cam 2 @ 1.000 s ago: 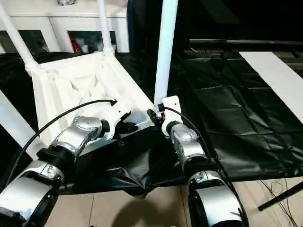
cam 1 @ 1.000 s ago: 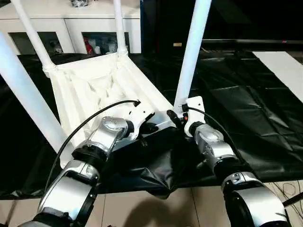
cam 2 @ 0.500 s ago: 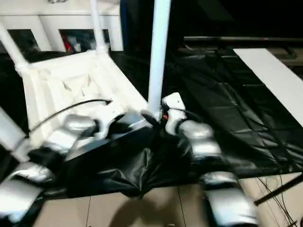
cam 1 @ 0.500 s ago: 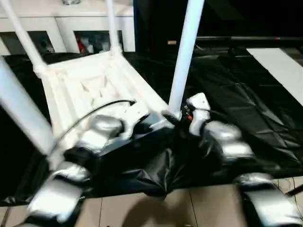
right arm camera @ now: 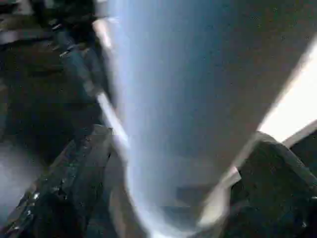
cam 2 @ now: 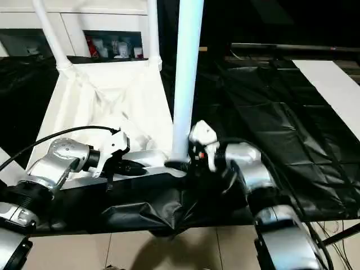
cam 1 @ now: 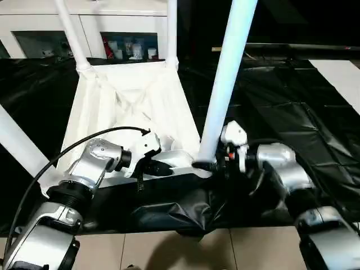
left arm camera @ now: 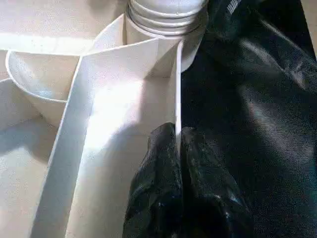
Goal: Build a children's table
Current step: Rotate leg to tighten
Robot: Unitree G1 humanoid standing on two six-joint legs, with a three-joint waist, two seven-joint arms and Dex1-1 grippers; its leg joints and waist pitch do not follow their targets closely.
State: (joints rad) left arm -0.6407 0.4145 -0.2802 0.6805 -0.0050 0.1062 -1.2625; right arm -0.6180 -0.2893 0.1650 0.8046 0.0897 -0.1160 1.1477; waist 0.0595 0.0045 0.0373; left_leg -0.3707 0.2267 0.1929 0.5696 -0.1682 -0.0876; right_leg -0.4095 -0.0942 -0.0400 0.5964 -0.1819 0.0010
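The white tabletop (cam 1: 129, 107) lies upside down on the black sheet, ribbed underside up, with four white legs standing in its corner sockets. My left gripper (cam 1: 160, 167) is shut on the thin near rim wall (left arm camera: 177, 84), just short of the near right socket (left arm camera: 166, 20). My right gripper (cam 1: 211, 165) reaches in from the right at the base of the near right leg (cam 1: 225, 84). Its black fingers (right arm camera: 64, 183) sit on either side of that leg (right arm camera: 173, 99), closed against it. The near left leg (cam 1: 19, 143) rises at the picture's left edge.
A white glass-door cabinet (cam 1: 34, 22) stands behind the table. The black sheet (cam 1: 292, 101) is crumpled along its near edge, with tiled floor (cam 1: 180, 250) in front. A white strip (cam 1: 343, 79) lies at the far right. Cables (cam 2: 337, 230) trail on the floor by my right arm.
The view has shifted. My right forearm has swung out to the right and now meets the leg's base from the side. The tabletop's near right corner sits closer to me, squarer on.
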